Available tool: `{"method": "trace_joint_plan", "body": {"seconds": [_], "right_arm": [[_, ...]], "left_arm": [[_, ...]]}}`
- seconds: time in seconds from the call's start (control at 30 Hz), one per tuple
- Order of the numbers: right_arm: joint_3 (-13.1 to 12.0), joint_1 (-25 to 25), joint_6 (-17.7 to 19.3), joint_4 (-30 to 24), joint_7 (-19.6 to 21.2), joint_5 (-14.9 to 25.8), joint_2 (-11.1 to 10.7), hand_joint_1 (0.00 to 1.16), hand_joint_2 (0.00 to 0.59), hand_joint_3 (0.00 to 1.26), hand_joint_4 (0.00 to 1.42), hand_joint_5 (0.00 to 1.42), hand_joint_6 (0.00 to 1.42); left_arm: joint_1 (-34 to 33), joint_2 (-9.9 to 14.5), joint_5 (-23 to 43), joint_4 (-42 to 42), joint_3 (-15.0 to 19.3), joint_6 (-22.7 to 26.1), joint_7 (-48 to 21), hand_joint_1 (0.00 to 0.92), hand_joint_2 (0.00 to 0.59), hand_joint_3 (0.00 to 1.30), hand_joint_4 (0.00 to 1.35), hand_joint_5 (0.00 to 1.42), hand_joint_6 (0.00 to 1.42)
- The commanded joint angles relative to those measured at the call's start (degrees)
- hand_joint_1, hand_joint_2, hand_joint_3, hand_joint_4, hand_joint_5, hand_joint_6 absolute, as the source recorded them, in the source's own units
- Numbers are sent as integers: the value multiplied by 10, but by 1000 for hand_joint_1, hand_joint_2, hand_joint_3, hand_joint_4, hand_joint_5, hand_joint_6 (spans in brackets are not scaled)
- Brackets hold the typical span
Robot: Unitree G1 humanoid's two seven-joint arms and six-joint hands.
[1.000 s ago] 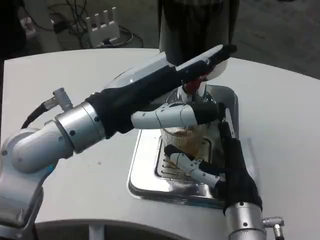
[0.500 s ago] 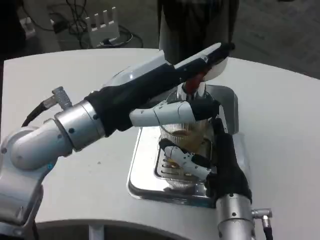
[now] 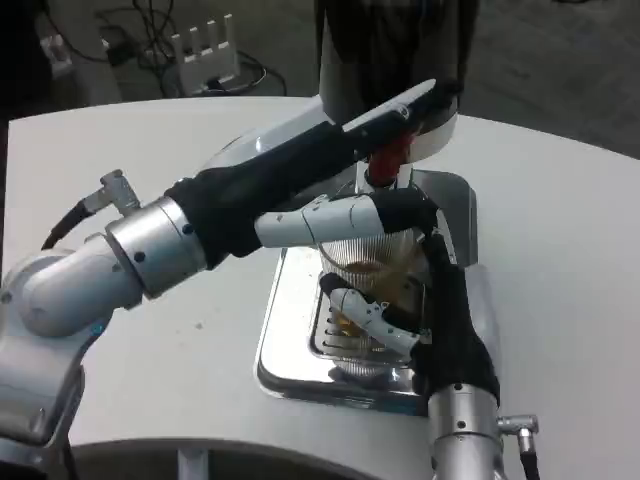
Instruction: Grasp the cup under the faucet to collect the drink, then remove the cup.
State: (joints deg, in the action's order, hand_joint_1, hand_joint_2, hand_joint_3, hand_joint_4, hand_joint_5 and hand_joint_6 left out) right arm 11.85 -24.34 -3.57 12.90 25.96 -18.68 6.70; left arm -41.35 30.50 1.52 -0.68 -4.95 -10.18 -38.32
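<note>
Right hand (image 3: 432,318) is open beside the clear ribbed glass cup (image 3: 368,275) on the near side, fingers only starting to close, while the left hand (image 3: 345,185) reaches over it with fingers laid on the red-handled faucet lever (image 3: 392,152). From where I stand, the cup sits on the shiny steel drip tray (image 3: 290,330), right beneath the spout. Amber drink shows inside, level unclear. Best keep that cup upright and steady until the flow stops, then draw it out level.
</note>
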Motion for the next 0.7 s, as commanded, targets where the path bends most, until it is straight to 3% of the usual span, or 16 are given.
{"method": "trace_joint_plan", "body": {"seconds": [0.03,0.3,0.63,0.7], "right_arm": [[4,-13,-2,12,21,-1,41,821,171,101,127,139,160],[22,-5,-1,4,56,-16,44,828,173,182,269,294,297],[42,2,11,4,86,-25,48,878,163,502,634,702,569],[46,5,13,-6,107,-33,54,882,164,578,713,796,689]], "left_arm": [[9,9,-13,-10,-5,8,-9,0,0,0,0,1,0],[9,13,-15,-3,-7,9,-9,0,0,0,0,1,0],[22,20,-10,11,7,13,-2,0,0,0,0,1,0],[28,18,-6,15,10,18,0,0,1,0,0,1,0]]}}
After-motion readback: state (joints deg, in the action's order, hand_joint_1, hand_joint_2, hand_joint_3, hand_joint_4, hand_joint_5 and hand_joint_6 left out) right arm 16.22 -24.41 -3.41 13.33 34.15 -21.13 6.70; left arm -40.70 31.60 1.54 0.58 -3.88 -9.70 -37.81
